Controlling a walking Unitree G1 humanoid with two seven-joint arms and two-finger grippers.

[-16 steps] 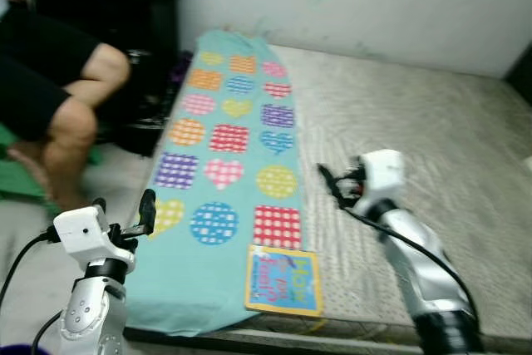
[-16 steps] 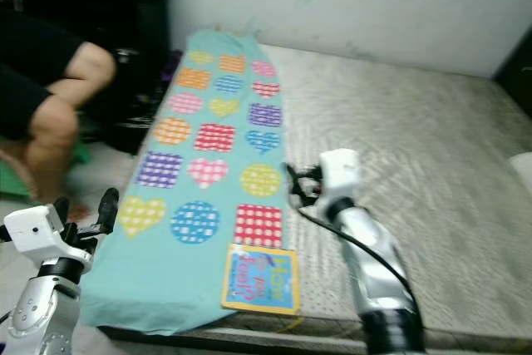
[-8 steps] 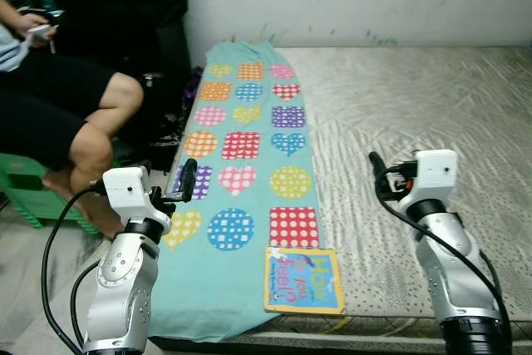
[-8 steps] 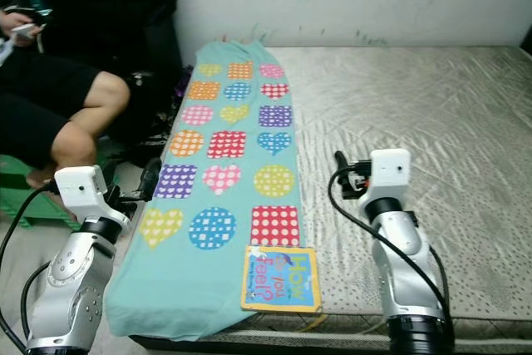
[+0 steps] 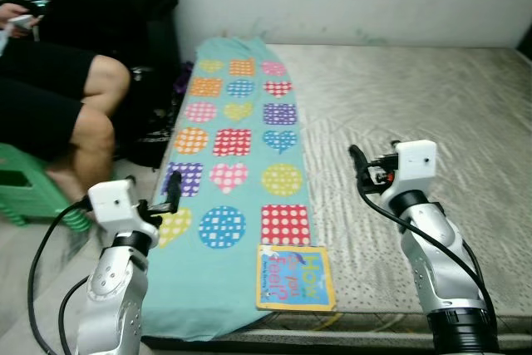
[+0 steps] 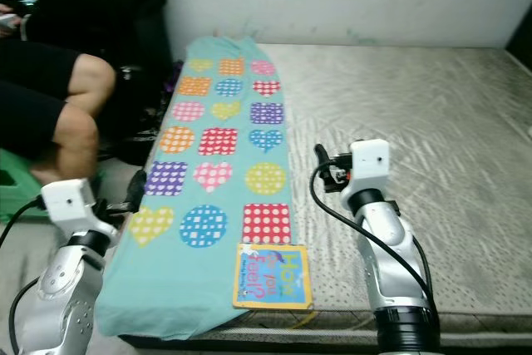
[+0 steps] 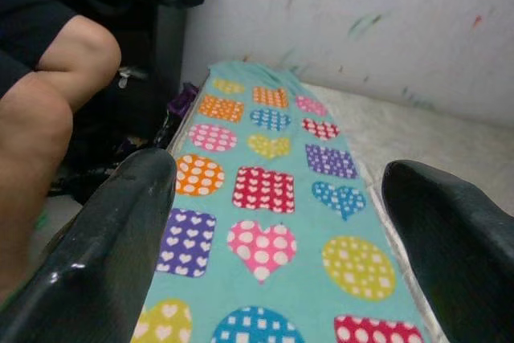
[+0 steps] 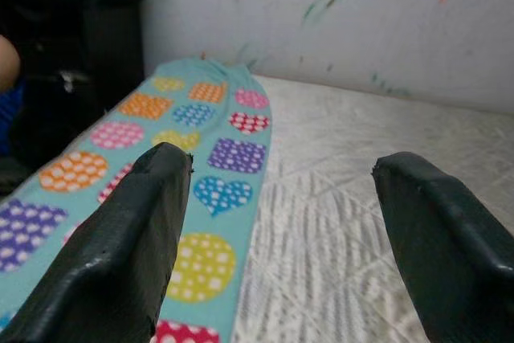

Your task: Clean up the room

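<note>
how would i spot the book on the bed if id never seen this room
Find the bare grey mattress against the white wall, then the long turquoise cloth patterned with coloured hearts, circles and squares along its left side. At the cloth's near end, by the mattress edge, lies a square book. Its blue cover with a yellow border and printed lettering sets it apart from the dotted patches beside it.

head: down over mattress (image 5: pixel 432 97) | wrists: low, toward blanket (image 7: pixel 265 198)
</note>
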